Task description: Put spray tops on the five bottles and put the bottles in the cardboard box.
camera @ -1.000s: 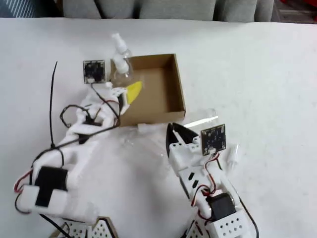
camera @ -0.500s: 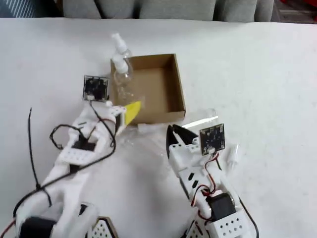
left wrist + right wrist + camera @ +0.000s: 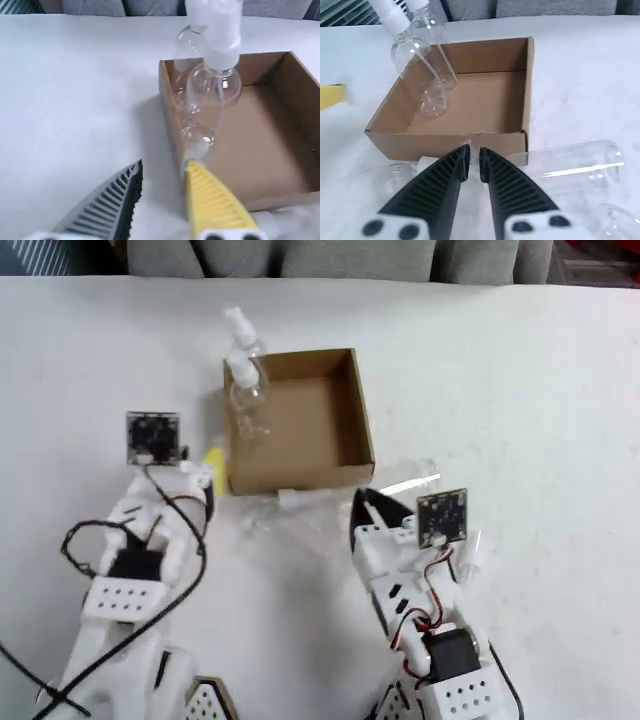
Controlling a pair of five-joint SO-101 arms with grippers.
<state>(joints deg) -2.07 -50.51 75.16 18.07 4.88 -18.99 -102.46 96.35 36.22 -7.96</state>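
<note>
White table (image 3: 520,370), seen from above, with both arms on the near side. The left arm (image 3: 130,570) lies off the box's left near corner. The right arm (image 3: 410,580) is in front of the box's right near corner.

Cardboard box (image 3: 310,425) sits mid-table, open side up, with its brown floor mostly bare.

Two capped bottles are inside the box, against its left wall, both clear with white spray tops. The nearer capped bottle (image 3: 215,80) stands in front of the farther capped bottle (image 3: 189,42), which is at the far left corner. From the right wrist both look tilted. I cannot tell whether they truly lean.

A loose bottle (image 3: 570,160), clear, lies on its side on the table, just beside the box's right near corner. A second loose bottle (image 3: 470,552) lies to the right of the right arm.

Left gripper (image 3: 165,167): its grey and yellow fingers are spread with nothing between them. It is just outside the box's left wall, near the front corner.

Right gripper (image 3: 473,152): the black fingers are drawn together to a thin slit and grasp nothing. It points at the box's near wall.

A small white piece (image 3: 427,161) lies on the table just behind the right gripper's tips. I cannot tell what it is.
</note>
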